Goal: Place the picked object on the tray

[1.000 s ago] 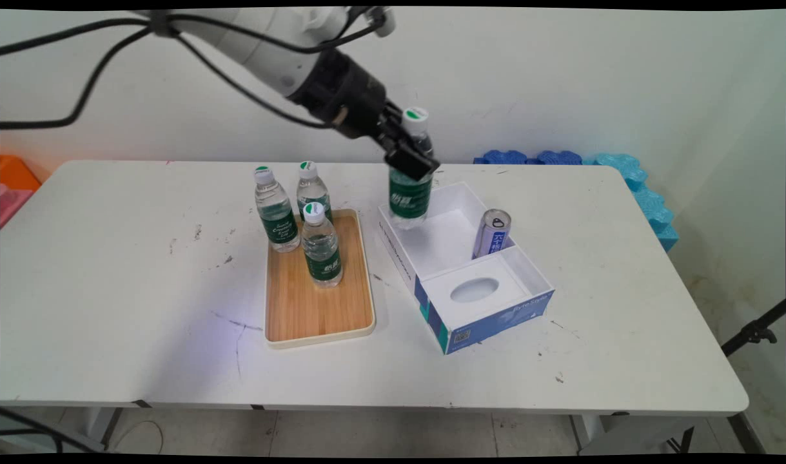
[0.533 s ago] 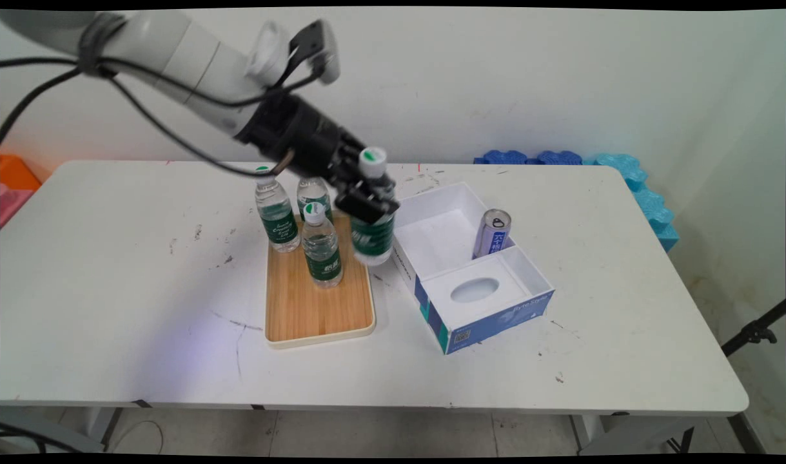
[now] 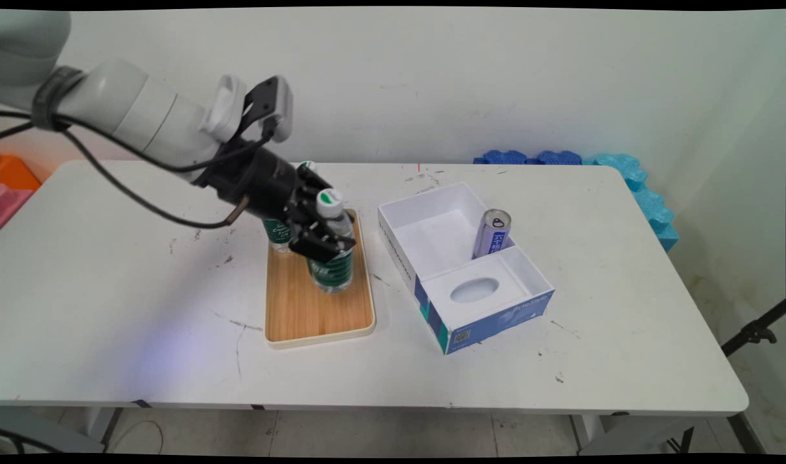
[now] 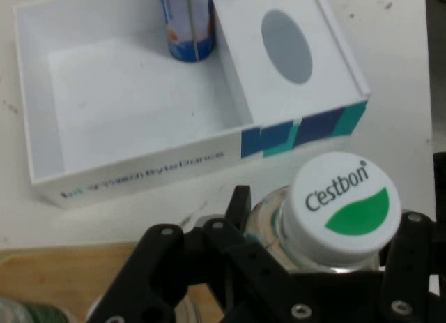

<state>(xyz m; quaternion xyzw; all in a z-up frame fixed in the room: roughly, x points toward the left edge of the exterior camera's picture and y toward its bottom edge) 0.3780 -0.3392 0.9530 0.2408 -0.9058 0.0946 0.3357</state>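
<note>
Carrying the water bottle leftward, I had brought it, in about a second, from above the white box's far compartment across to the wooden tray, where it now stood or hung just over the tray's far right part; I could not tell whether its base had touched the wood. My gripper was clenched around the bottle just below its white and green cap, with the bottle upright. Behind my hand, on the tray's far left, the other bottles were mostly hidden by my own arm, so I could only make out a green label and one cap there. To the right of the tray, apart from it, lay the open white and blue box, whose larger far compartment was bare where the bottle had hung a second before. A slim blue and silver can leaned in that compartment's right corner against the divider, unmoved. Nearer in the box sat the insert with an oval cutout. The bottle had thus left the box side and joined the tray.
</note>
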